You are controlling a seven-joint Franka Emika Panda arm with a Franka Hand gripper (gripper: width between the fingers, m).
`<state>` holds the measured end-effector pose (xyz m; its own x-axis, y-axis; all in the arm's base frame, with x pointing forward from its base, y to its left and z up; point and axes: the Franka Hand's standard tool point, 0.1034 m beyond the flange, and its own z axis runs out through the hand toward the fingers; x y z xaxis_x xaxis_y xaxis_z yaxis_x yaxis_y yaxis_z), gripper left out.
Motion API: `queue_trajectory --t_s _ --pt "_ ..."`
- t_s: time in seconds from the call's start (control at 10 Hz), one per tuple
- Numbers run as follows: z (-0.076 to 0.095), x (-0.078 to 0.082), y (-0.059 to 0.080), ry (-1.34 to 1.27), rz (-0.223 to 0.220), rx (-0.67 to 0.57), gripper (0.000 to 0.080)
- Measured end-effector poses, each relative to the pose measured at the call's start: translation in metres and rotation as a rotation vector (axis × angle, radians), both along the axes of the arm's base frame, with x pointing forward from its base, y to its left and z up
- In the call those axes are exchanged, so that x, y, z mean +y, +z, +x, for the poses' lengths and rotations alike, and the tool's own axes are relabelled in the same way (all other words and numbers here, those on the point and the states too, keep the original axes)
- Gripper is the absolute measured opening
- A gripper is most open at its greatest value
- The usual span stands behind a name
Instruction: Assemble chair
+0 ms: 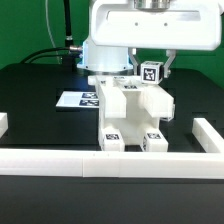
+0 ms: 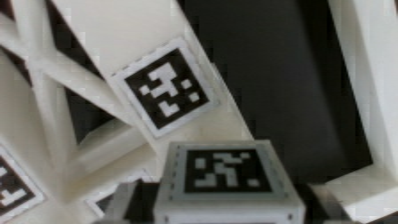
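The chair point(image 1: 134, 114) stands at the table's middle as a blocky white body with tagged feet toward the front. Just above its top, on the exterior view's right, hangs a small white tagged block point(image 1: 150, 72). My gripper point(image 1: 151, 70) is shut on this block. In the wrist view the block point(image 2: 217, 172) sits between my dark fingers point(image 2: 143, 203), with my gripper point(image 2: 222, 204) closed on its sides. Beyond it the chair's slanted white panels and a large tag point(image 2: 167, 86) fill the view. Whether the block touches the chair cannot be told.
The marker board point(image 1: 78, 100) lies flat on the black table behind the chair on the exterior view's left. A long white border rail point(image 1: 110, 163) runs along the front, with short rail ends at both sides point(image 1: 207, 130). Cables hang at the back.
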<state>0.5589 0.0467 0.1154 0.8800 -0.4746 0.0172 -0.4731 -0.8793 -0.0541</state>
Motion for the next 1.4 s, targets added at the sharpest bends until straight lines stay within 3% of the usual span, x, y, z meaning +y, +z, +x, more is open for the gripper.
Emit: queue_trajectory --t_s 0.6,0.8,0.9,1.0,1.4 --pt "-0.0004 0.006 -0.0002 -0.389 0.047 0.02 0.0269" --pt "-0.0004 0.0064 -0.0003 -0.409 0.049 0.021 0.0269" --pt "-0.0004 0.0064 -0.0003 -0.37 0.047 0.019 0.0469" --pt "-0.0006 0.0072 0.0 -0.351 0.047 0.022 0.0585" --pt "0.0005 0.0096 0.0003 0.041 0.029 -0.011 0.0646"
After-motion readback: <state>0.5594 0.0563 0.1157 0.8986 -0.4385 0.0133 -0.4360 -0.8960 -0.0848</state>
